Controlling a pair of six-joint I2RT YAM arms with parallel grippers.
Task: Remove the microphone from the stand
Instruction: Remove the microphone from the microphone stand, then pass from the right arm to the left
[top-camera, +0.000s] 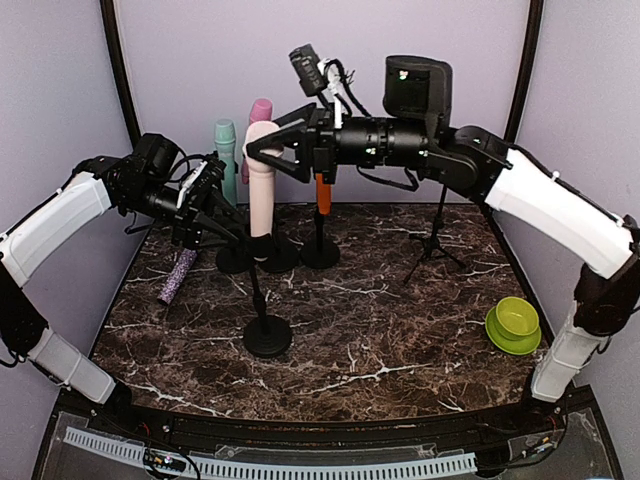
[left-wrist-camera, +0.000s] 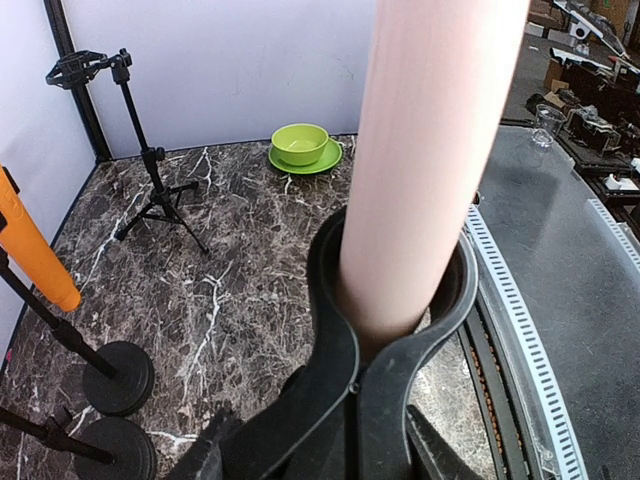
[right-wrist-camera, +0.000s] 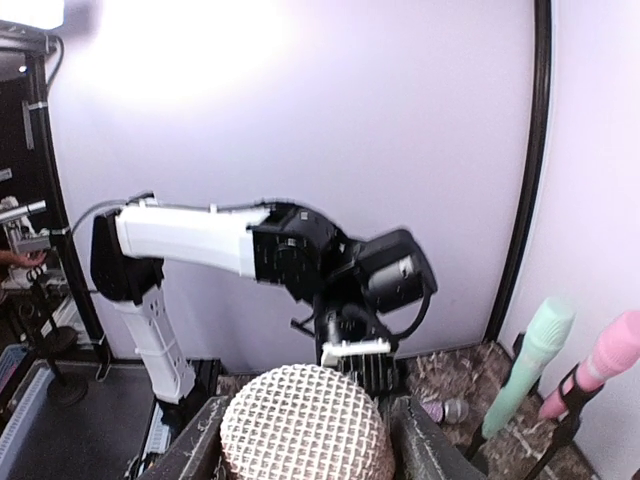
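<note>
A pale pink microphone (top-camera: 262, 195) with a mesh head stands upright in the black clip of a stand (top-camera: 267, 336) in the middle of the table. My right gripper (top-camera: 266, 150) reaches in from the right and is shut on the mesh head (right-wrist-camera: 305, 425), with a finger (right-wrist-camera: 188, 452) on each side. From the left, my left gripper (top-camera: 230, 228) is shut on the clip (left-wrist-camera: 335, 330) that wraps the microphone's pink handle (left-wrist-camera: 430, 150). In the left wrist view the clip hides the left gripper (left-wrist-camera: 345, 440) fingertips.
Behind stand an orange microphone (top-camera: 322, 195), a green one (top-camera: 226, 150) and a pink one (top-camera: 260, 108) on their own stands. A purple glitter microphone (top-camera: 178, 275) lies on the table at left. An empty tripod stand (top-camera: 435, 240) and a green bowl (top-camera: 513, 322) are at right.
</note>
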